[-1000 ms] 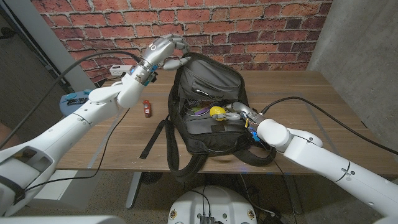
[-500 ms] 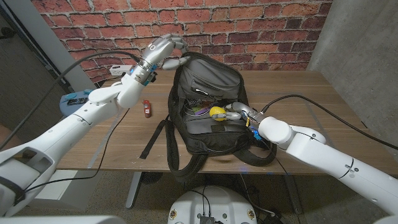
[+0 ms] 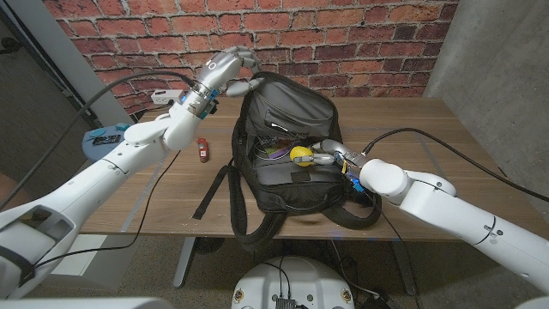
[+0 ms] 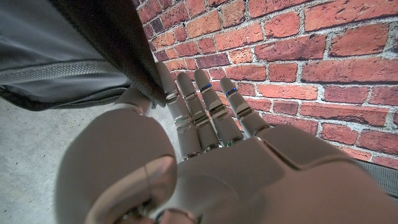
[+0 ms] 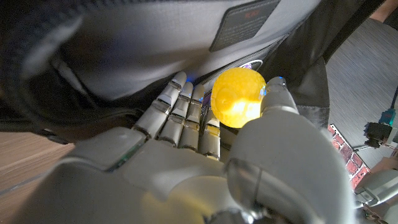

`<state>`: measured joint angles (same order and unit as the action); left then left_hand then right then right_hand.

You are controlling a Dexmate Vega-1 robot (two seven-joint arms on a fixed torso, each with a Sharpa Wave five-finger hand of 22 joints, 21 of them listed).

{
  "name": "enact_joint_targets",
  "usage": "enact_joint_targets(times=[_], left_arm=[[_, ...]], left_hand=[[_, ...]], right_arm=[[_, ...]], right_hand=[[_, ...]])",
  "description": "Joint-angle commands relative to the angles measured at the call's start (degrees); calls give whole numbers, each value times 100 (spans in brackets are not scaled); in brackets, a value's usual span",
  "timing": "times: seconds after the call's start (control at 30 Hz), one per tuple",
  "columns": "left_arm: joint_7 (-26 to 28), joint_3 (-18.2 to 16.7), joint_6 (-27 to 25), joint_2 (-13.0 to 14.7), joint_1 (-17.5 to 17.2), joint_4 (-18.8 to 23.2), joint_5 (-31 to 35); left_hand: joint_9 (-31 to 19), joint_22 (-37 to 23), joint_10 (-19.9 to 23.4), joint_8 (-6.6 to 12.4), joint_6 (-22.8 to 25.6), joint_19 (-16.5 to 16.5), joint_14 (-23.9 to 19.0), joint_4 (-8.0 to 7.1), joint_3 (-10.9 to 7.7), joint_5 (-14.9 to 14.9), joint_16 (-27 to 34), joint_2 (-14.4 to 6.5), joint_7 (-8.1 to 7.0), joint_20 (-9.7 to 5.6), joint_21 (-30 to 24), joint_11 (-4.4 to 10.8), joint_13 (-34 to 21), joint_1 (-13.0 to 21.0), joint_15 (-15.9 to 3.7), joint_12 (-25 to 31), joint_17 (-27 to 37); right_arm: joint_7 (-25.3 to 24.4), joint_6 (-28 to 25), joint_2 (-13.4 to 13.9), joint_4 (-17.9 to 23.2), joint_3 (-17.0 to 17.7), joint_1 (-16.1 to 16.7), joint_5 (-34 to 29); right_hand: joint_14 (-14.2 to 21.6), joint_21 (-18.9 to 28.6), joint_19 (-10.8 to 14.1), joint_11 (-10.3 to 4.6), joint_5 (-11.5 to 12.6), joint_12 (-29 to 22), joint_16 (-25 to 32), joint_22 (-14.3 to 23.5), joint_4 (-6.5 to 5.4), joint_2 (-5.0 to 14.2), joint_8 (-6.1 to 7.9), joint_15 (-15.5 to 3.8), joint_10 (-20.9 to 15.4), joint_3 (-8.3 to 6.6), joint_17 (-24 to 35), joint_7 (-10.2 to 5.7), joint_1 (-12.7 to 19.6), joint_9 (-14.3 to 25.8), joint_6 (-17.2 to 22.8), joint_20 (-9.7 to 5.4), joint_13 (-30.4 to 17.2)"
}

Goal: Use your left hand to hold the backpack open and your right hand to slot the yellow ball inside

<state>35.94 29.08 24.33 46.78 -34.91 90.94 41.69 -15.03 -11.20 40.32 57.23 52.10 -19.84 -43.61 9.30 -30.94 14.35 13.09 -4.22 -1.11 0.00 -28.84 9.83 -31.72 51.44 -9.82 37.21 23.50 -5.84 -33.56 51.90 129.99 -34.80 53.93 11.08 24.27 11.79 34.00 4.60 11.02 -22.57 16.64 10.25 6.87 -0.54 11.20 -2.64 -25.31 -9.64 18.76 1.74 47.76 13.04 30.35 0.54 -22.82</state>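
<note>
The right hand's point(image 3: 333, 155) fingers point(image 5: 186, 106) pinch the round yellow ball point(image 5: 238, 98) inside the open mouth of the soft black backpack point(image 3: 287, 112). The left hand's point(image 3: 230, 69) shiny fingers point(image 4: 186, 102) grip its top edge. It sits on the wooden counter point(image 3: 412, 129).

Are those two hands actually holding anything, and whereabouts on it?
Yes. The left hand grips the black backpack by its top edge. The right hand holds the yellow ball between fingers and thumb, at the bag's opening.
</note>
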Motion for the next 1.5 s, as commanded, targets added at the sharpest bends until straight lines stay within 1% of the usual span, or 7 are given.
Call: enact_joint_targets(times=[0.03,0.07,0.2,0.3,0.73,1.2,1.5], left_arm=[[-15,-89,-41,74,-143,137,-39],[-9,-93,-35,76,-147,137,-35],[-9,-101,-23,71,-164,132,-45],[1,-109,-22,69,-177,137,-38],[-71,-180,-123,95,-282,236,-84],[-122,-134,-106,45,-254,214,-84],[-138,-113,-82,23,-249,190,-97]], left_hand=[[-11,6,199,25,-39,12,-51,7,-2,29,-12,-32,10,-23,-33,139,-28,35,-20,-29,14],[-15,6,196,23,-53,12,-51,4,-3,29,-14,-31,11,-22,-34,139,-30,31,-23,-29,11],[-7,6,205,22,-48,13,-48,2,0,26,-12,-33,13,-22,-34,139,-31,30,-23,-26,15],[-21,6,207,29,-57,15,-50,0,0,24,-13,-33,9,-25,-35,140,-30,27,-21,-27,14],[-3,7,200,30,-46,16,-53,1,-2,18,-15,-35,15,-23,-38,135,-30,30,-17,-33,13],[6,7,197,31,-49,21,-54,0,4,12,-9,-40,-2,-28,-41,146,-34,33,-29,-35,22],[22,7,215,27,-47,21,-50,6,3,8,-9,-39,13,-30,-43,153,-39,43,-25,-27,24]], right_arm=[[51,27,-7,-38,-80,-29,29],[61,11,-19,-45,-89,-41,37],[84,-2,-43,-74,-129,-82,27],[117,-3,-57,-122,-148,-124,30],[395,175,-86,-392,-258,-359,8],[276,129,121,-33,-34,-234,-4],[248,143,163,53,34,-197,-22]], right_hand=[[-66,-31,-47,17,20,35,-9,33,-4,14,-15,20,48,32,11,8,-52,18,-74,23,-22],[-70,-37,-70,58,21,41,-9,33,-4,9,-14,23,55,38,13,16,-62,19,-92,39,-23],[-98,-38,-96,26,21,63,-18,33,-13,-2,-14,40,95,57,16,27,-98,18,-126,58,-27],[-129,-38,-116,83,21,82,-32,34,-31,-25,-4,65,128,88,17,33,-157,19,-139,71,-30],[-180,-33,-174,119,33,135,-47,36,-91,-74,10,122,198,175,29,77,-347,14,-207,119,-40],[-182,-25,-192,158,49,153,-42,37,-92,-64,26,135,203,188,35,81,-380,10,-216,137,-45],[-194,-18,-200,118,59,164,-47,38,-82,-63,35,142,201,194,33,86,-386,7,-225,141,-49]])
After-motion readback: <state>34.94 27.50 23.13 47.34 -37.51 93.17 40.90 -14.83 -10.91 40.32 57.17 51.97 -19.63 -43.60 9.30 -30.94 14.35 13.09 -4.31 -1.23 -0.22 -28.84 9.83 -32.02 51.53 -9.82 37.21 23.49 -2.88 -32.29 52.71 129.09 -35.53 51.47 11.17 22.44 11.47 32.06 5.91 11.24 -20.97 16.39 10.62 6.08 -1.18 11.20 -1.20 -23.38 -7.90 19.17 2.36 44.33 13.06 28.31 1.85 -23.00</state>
